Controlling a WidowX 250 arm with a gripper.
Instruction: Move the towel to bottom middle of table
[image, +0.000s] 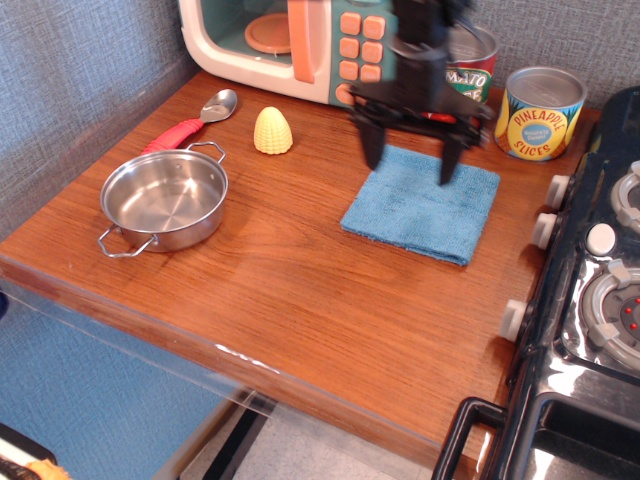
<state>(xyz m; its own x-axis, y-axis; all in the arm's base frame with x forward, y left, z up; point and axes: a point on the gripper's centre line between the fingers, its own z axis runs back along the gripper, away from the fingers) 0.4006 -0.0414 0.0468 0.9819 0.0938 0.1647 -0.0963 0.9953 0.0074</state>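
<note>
Blue and fuzzy, the towel (422, 204) lies flat on the table (270, 290), toward the right side and a bit past the middle, its right corner close to the black stove (590, 300) that runs along the right edge. The cloth sits slightly turned, so its near corner points down toward the front right. Above its far edge hangs the pincer (409, 166), dark and a little blurred, with its two fingers spread wide apart and pointing down; one finger is over the towel's far left corner and the other over the cloth further right. Nothing is held between them, and whether the tips touch the cloth I cannot tell.

Behind the pincer stands a tomato sauce can (470, 68), partly hidden by the arm, and just to its right a pineapple slices can (540, 112), both near the far wall. Further left along the far edge is a toy microwave (300, 45) in cream and teal with orange buttons. In front of it lies a yellow piece of corn (272, 131), and to its left a spoon (195, 120) with a red handle. Nearer, on the left side, sits a steel pot (165, 200) with two small handles, well apart from the towel. The near middle of the table shows bare wood grain.
</note>
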